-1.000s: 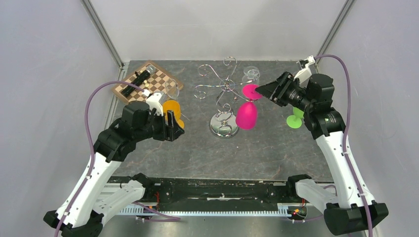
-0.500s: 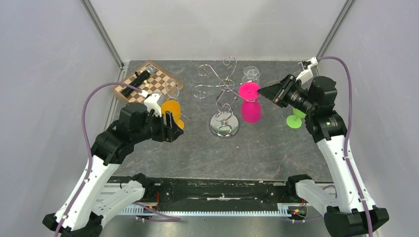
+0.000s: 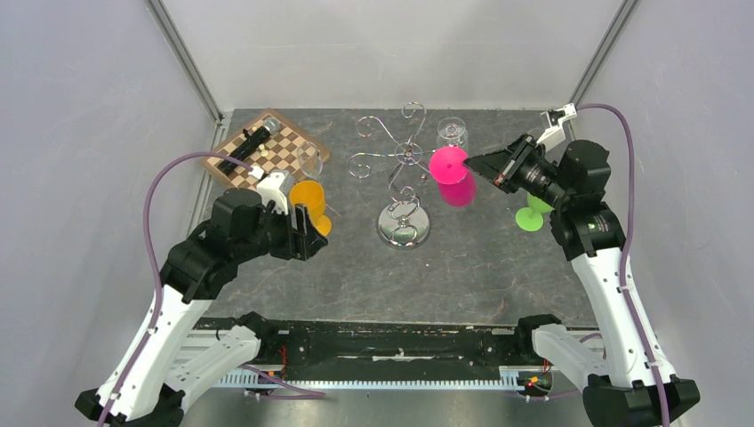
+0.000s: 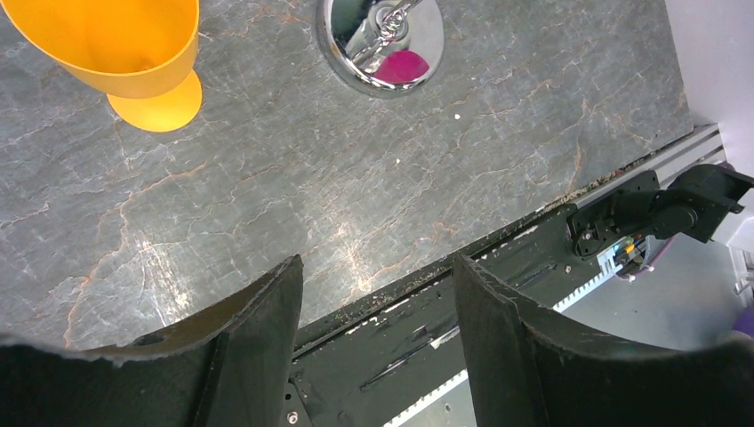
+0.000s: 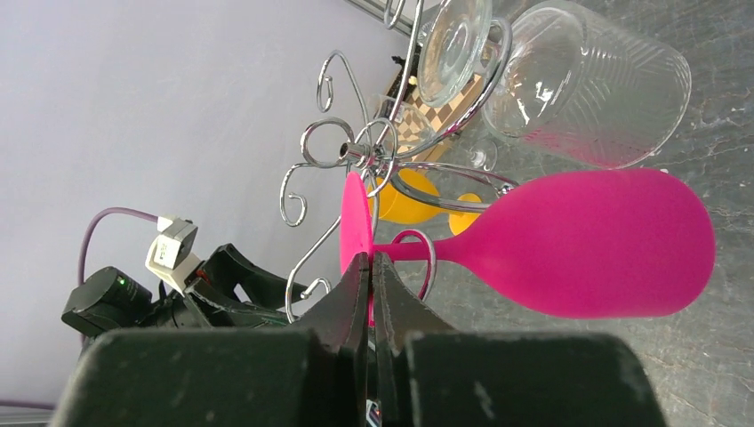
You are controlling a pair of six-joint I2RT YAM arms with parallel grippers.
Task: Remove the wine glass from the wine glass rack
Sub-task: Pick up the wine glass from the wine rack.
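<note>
As pink glass [image 5: 587,240] hangs, foot [image 5: 355,218] btwn R jaws

The opaque plastic wine glass [image 5: 587,245] is hot pink throughout. The curled wire rack [image 3: 403,224] is mirror chrome. The plastic goblet [image 4: 116,36] is orange, the round glass foot [image 3: 531,219] lime green, the wooden chessboard [image 3: 283,148] brown-and-cream checked, and the stone tabletop [image 3: 480,267] grey with rust-coloured veins.

wine glass rack [image 3: 408,154]: shiny chrome wire | pink wine glass [image 3: 453,178]: matt plastic | table [image 3: 480,267]: veined stone-look
</note>
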